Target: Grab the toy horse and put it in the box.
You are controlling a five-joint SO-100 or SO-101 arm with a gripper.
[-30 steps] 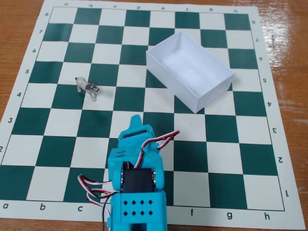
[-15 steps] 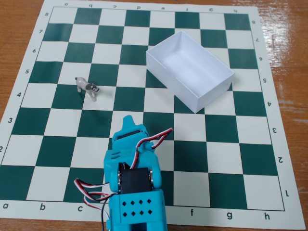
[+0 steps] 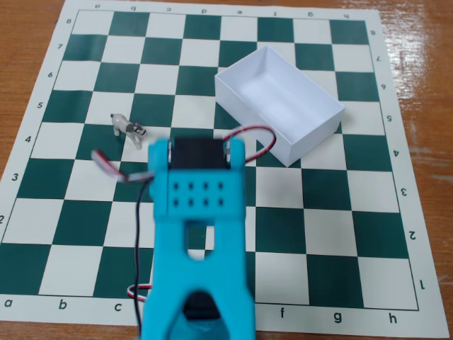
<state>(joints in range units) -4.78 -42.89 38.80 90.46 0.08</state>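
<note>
Matte chessboard point(image 3: 340, 234), matte cardboard box point(image 3: 311, 138).

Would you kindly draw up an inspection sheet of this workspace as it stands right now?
Surface: green-and-white chessboard mat lying flat on a wooden table.
Job's things: toy horse stands on the mat at the left of the fixed view, untouched; white box sits open-topped and empty at the upper right, turned at an angle to the squares.
Clutter: nothing seen.
Tool: not visible; the turquoise arm rises in the foreground and hides it, so its state cannot be read.
Cables: red, white and black wires loop out on both sides of the arm's upper joint.
Surroundings: only bare wood around the mat.
</note>
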